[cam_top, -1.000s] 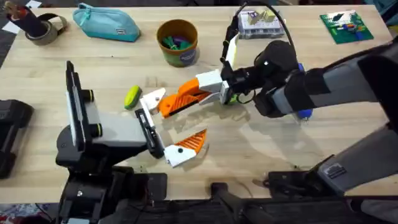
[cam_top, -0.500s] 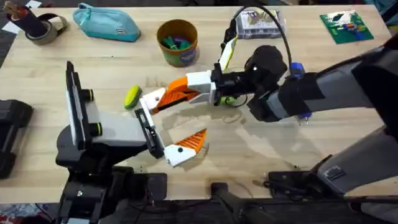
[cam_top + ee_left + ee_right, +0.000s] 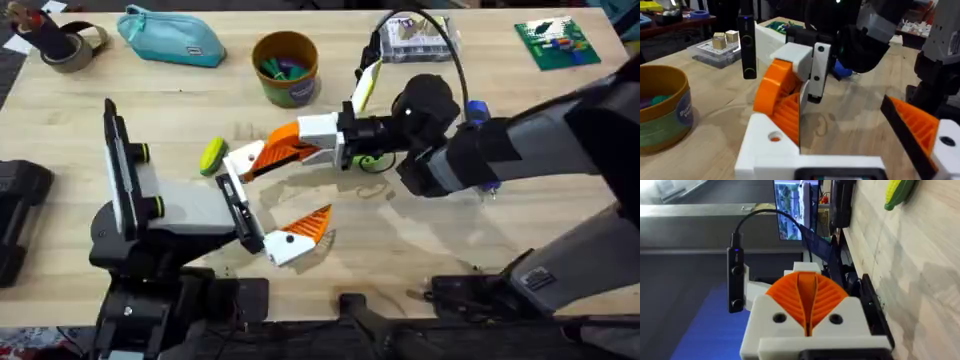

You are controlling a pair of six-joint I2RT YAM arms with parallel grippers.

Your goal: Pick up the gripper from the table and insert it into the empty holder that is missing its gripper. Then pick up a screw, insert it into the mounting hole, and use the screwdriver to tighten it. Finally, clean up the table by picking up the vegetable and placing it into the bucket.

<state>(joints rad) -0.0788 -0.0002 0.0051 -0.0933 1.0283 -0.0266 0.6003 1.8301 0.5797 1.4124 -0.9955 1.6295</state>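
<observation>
My left gripper [image 3: 272, 198] stands open near the table's middle. One of its fingers is the bare white holder [image 3: 240, 158] [image 3: 771, 150]; the other carries a short orange wedge [image 3: 308, 228]. My right gripper [image 3: 305, 138] [image 3: 807, 305] reaches in from the right, shut on the long orange ribbed gripper [image 3: 268, 156] [image 3: 789, 117], whose tip lies against the holder. The yellow-green vegetable [image 3: 212, 155] [image 3: 897, 192] lies on the table just left of the holder. Behind them stands the ochre bucket [image 3: 286, 68] [image 3: 662, 115] with coloured bits inside.
A teal zip pouch [image 3: 170, 38] and a tape roll [image 3: 70, 45] sit at the back left. At the back right are a clear parts box [image 3: 415, 38], a green board [image 3: 555, 42] and a blue tool [image 3: 366, 82]. Bare wood lies front right.
My right gripper has carried the orange gripper left and slightly toward the back, bringing its tip onto the holder. In the last half second it barely moved. The left arm stayed still.
</observation>
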